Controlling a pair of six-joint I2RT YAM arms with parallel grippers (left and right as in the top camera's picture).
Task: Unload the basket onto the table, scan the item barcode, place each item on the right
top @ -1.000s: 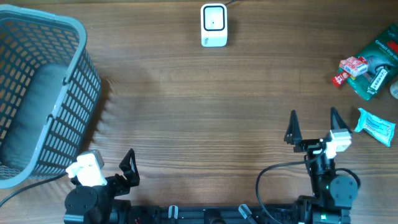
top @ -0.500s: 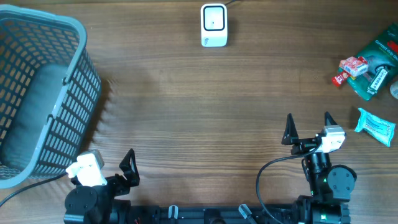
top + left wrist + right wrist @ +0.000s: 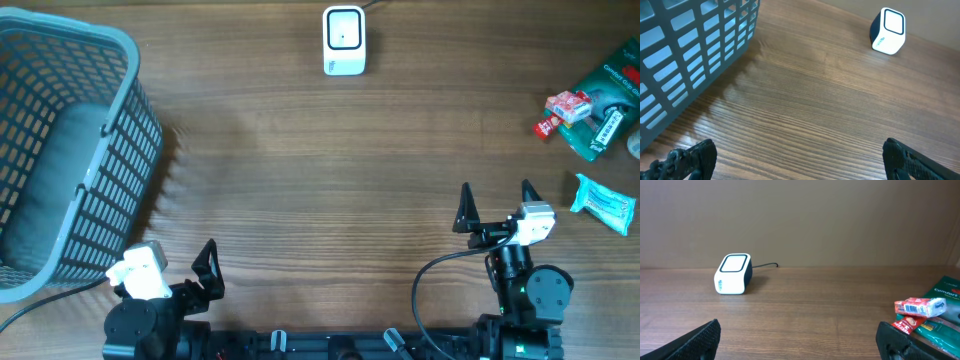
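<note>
The wooden table [image 3: 320,180] carried a small white scanner with a black back [image 3: 344,40] near the middle of its far edge. At the right edge lay the items: a small red packet [image 3: 566,106] against a dark green flat package [image 3: 612,82], and, a little closer to the front edge, a light blue wrapped packet [image 3: 604,203]. A grey plastic lattice basket [image 3: 128,170] stood at the left edge. The right gripper [image 3: 496,192] was near the front right corner, left of the blue packet and apart from it, its jaws spread wide and grasping nothing. The left gripper [image 3: 800,162] was at the front left corner, beside the basket, also released and empty.
</note>
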